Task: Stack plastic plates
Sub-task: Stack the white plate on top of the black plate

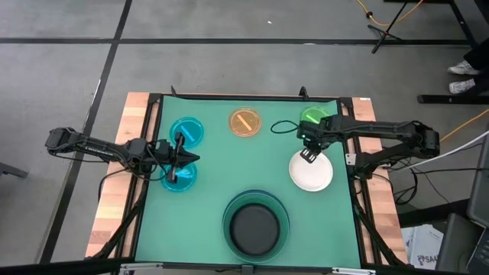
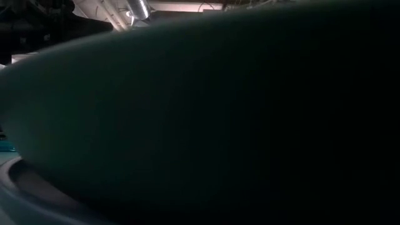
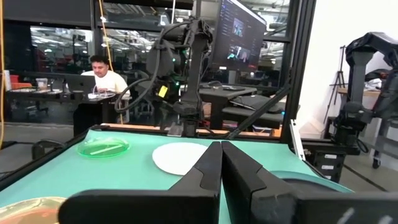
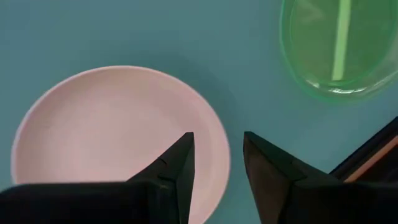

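Low view is almost all blocked: the dark green plate fills the picture, with only a sliver of ceiling above it. From overhead that same plate sits at the near edge of the green surface, a black plate nested inside it.

Left end effector is over the gap between the two cyan plates, far one and near one; its wrist view shows the fingers clenched together, tips nearly touching, nothing between them. That view also picks up a person seated at a desk beyond the surface, only their feet and lower legs seen from above.

Right end effector hangs over the far rim of the white plate. Its wrist camera shows the fingers released, straddling that rim. The light green plate lies just beyond, partly covered by the arm from overhead. The orange plate sits alone at the far side
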You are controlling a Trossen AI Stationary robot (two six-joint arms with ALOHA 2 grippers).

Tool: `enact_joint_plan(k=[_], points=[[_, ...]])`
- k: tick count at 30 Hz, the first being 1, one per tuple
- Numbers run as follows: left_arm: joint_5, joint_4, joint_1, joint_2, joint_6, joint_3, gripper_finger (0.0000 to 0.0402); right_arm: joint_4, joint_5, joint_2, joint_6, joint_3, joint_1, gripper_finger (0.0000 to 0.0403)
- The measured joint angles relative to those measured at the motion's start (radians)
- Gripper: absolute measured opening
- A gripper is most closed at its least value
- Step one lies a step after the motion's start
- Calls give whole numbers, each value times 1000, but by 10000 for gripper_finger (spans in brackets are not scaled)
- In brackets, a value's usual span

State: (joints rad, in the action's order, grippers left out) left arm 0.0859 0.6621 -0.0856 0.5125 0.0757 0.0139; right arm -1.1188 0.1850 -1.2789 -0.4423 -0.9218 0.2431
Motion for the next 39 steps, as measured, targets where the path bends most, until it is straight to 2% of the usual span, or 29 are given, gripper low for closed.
enact_joint_plan(k=[6, 16, 30, 39], points=[[6, 0, 0, 0, 0, 0, 4, 17, -43, -12, 36, 0, 1, 128], [9, 1, 0, 0, 0, 0, 4, 20, -107, -99, 213, 0, 68, 128], [10, -5, 0, 0, 0, 0, 4, 66, -91, -278, 468, 0, 107, 128], [10, -12, 0, 0, -31, 0, 4, 105, -109, -339, 524, 0, 152, 128]])
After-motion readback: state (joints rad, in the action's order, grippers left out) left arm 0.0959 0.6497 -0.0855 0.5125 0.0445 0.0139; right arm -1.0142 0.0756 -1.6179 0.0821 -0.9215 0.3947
